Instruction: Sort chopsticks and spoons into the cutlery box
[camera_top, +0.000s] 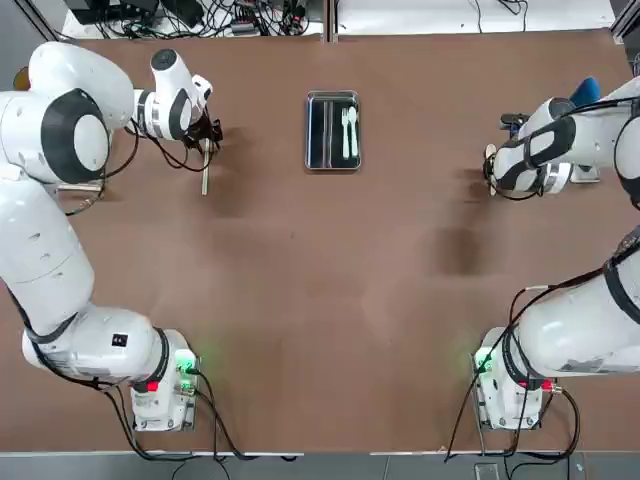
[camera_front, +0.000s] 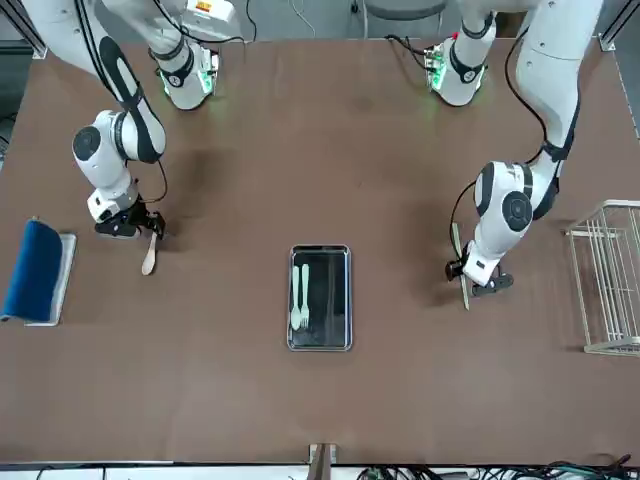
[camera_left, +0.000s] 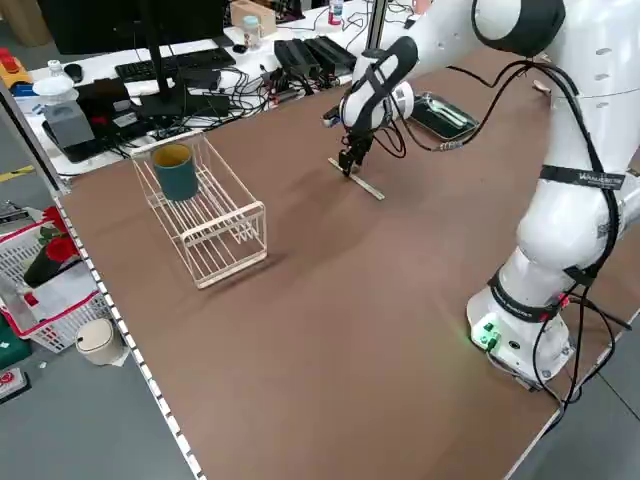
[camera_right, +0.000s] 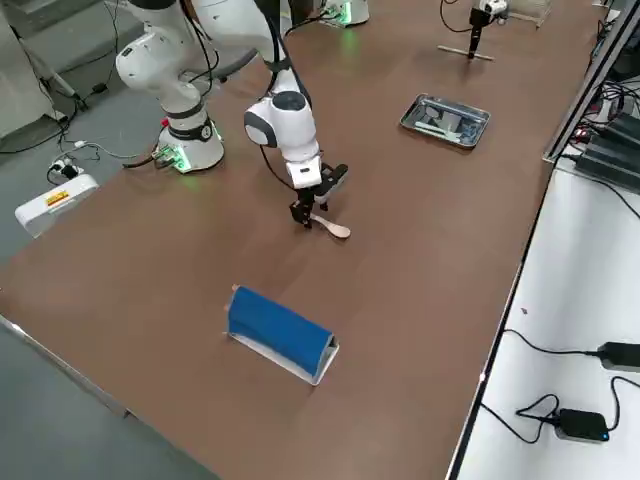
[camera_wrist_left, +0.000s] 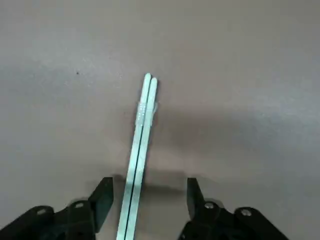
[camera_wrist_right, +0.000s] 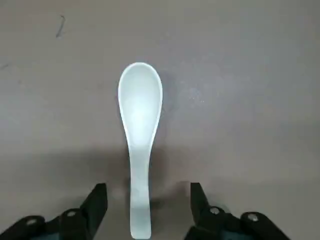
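Top view: shows the cutlery box (camera_top: 309, 130) at twelve o'clock, already holding a white spoon (camera_top: 353, 120) and a fork (camera_top: 345, 140) side by side in one compartment. Puts the left gripper (camera_top: 207, 140) between ten and eleven, over the chopsticks (camera_top: 205, 180), and the right gripper (camera_top: 490, 172) near two.

Front view: places the box at six o'clock, the right gripper at nine above a loose spoon (camera_front: 149, 258), and the left gripper between three and four, over the chopsticks. Adds a blue object (camera_front: 33, 270) near nine and a white wire rack (camera_front: 612, 348) past three.

Left side view: finds the chopsticks flat on the table at twelve to one o'clock, under the left gripper. Shows a green mug (camera_left: 178, 178) in the rack, toward ten.

Right side view: gives the loose spoon close to the centre, bowl sticking out from beneath the right gripper; has the box between one and two.

Left wrist view: reveals fingers spread apart, gripping nothing, astride the paired chopsticks. Calls, seemingly, for a straight descent, then closing on both sticks together; could otherwise split the pair.

Right wrist view: reveals fingers likewise parted and unladen, astride the spoon's handle. Looks like grasp alignment; needs lowering and squeezing on the handle, then carrying to the box.
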